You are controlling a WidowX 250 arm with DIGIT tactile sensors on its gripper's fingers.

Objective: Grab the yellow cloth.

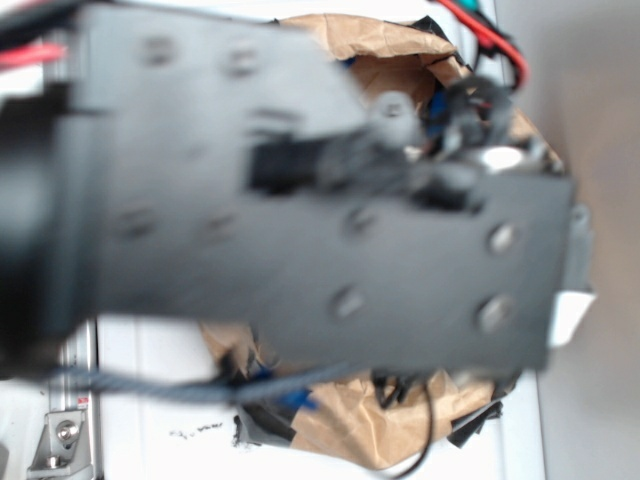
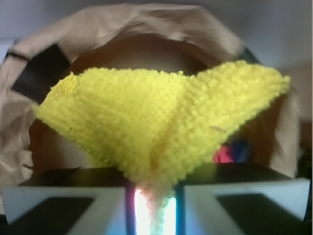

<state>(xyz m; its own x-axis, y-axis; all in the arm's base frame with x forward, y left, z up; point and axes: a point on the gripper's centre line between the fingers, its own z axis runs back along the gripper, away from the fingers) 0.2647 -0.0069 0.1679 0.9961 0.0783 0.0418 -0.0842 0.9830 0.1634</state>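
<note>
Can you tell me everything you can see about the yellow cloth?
The yellow cloth is bright and fuzzy, like a knitted towel. It fans out wide at the top into two pointed corners and narrows to a pinched fold at the bottom, where the gripper has its jaws shut on it. Behind it is crumpled brown paper. In the exterior view the arm hides it.

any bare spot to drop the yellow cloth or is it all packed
Bare white surface shows left of the brown paper bag. Inside the bag it looks mostly bare, with red and blue items behind the yellow cloth, which the jaws pinch.
</note>
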